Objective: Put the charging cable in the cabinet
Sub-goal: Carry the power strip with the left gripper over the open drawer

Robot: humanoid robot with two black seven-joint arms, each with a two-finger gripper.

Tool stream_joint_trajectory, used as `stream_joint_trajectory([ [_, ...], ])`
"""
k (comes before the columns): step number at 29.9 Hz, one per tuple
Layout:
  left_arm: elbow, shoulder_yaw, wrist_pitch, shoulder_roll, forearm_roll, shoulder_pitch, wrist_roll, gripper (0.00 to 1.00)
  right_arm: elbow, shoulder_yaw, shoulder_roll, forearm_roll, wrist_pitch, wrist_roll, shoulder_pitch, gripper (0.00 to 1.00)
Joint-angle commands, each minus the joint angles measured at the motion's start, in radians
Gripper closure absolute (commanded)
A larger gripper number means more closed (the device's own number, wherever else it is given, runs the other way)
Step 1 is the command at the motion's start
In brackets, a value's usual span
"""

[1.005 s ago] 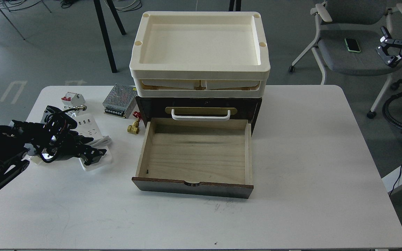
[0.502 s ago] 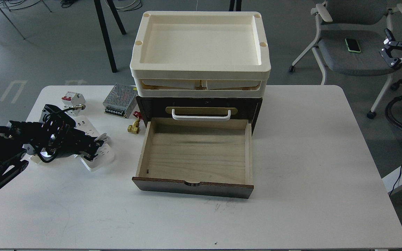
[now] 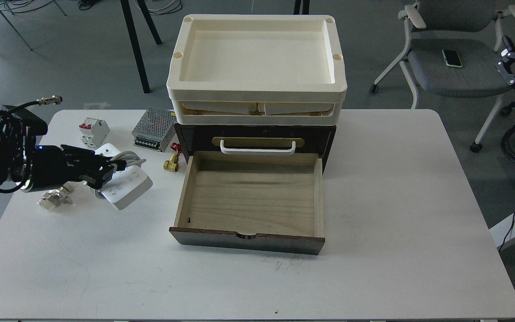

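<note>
The charging cable (image 3: 125, 185) is a white power strip with a thick white cord coiled round its middle. My left gripper (image 3: 101, 172) is shut on its middle and holds it lifted, left of the cabinet. The cabinet (image 3: 257, 134) is a dark brown chest with a white bar handle (image 3: 257, 147). Its pale wood drawer (image 3: 251, 197) stands pulled out and empty. My right gripper (image 3: 514, 65) is at the far right edge, away from the table, with its fingers spread.
Stacked cream trays (image 3: 256, 67) sit on the cabinet. A white-and-red circuit breaker (image 3: 93, 132), a perforated metal box (image 3: 154, 129), a brass valve (image 3: 171, 163) and small metal parts (image 3: 52, 197) lie at the left. An office chair (image 3: 454, 58) holds a phone.
My left gripper closed on the power strip and lifted it off the table. My right gripper drifted further right.
</note>
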Motion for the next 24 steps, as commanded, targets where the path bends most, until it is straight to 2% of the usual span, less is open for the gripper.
stream_joint_trajectory([
  [1,-0.146,-0.001,-0.008,0.052,-0.167,0.006,0.0,1.0,0.0,0.0,0.0,0.0,0.0,0.0,0.0,0.0],
  [5,-0.235,-0.001,-0.013,0.053,-0.303,0.006,0.0,1.0,-0.004,0.0,-0.009,-0.002,0.0,0.0,-0.002,0.0],
  [12,-0.226,0.002,-0.025,-0.097,-0.434,0.012,0.0,1.0,-0.007,0.0,-0.011,0.0,0.0,0.001,-0.018,0.0],
  [19,-0.108,0.009,-0.056,-0.276,-0.482,0.017,0.0,1.0,-0.007,0.001,-0.011,0.0,0.0,0.003,-0.031,0.0],
  [24,0.046,0.013,-0.051,-0.386,-0.482,0.021,0.0,1.0,-0.007,0.009,-0.011,0.0,0.0,0.003,-0.038,0.0],
])
